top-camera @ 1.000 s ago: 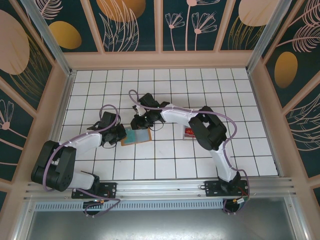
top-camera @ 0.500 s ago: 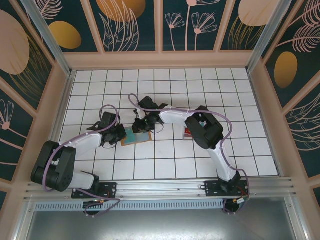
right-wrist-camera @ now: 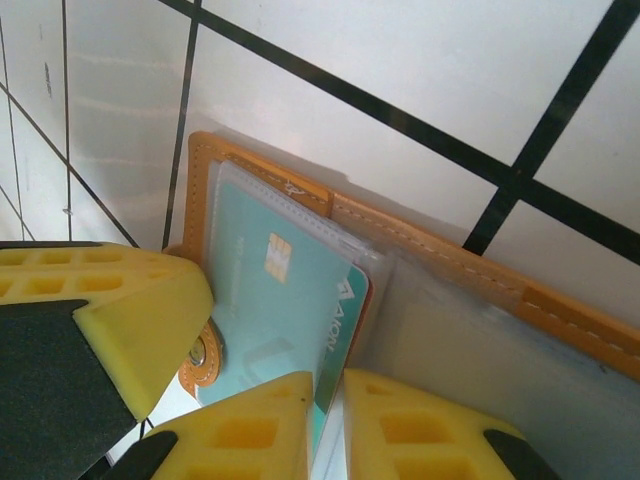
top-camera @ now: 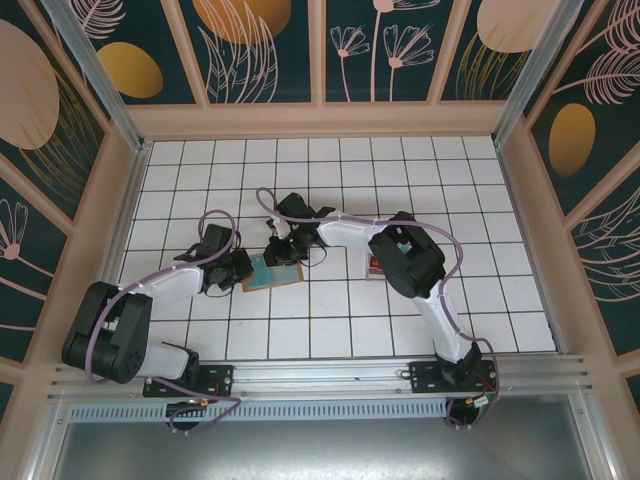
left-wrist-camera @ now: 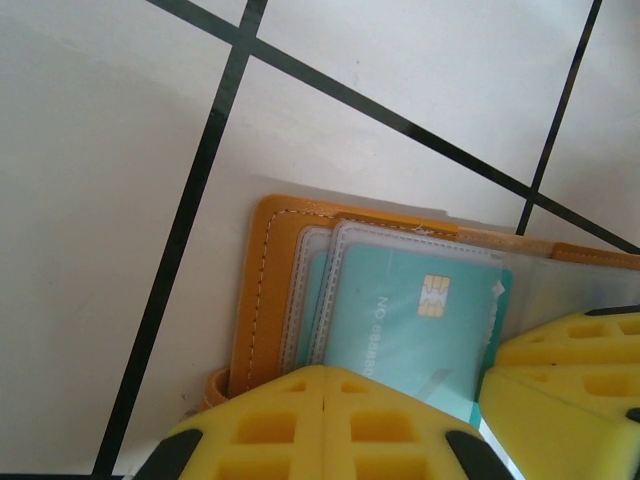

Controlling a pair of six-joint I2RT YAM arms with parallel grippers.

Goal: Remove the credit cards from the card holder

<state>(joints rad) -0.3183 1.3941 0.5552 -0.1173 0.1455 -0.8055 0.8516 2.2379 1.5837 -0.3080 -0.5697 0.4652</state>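
Two hands meet over the open card holder (top-camera: 285,277), left of the counter's (top-camera: 330,320) middle. The left hand (left-wrist-camera: 325,385), clenched, pins its card panel. The right hand (right-wrist-camera: 327,395) is closing at the near edge of the teal credit card (right-wrist-camera: 270,290), whose long axis seems to run straight away from that hand.

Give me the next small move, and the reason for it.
Probably shut the right tool and draw it back, sliding the teal card out of the holder. The tool seems still slightly open at the card's edge, and the shut left tool appears to hold the holder down.
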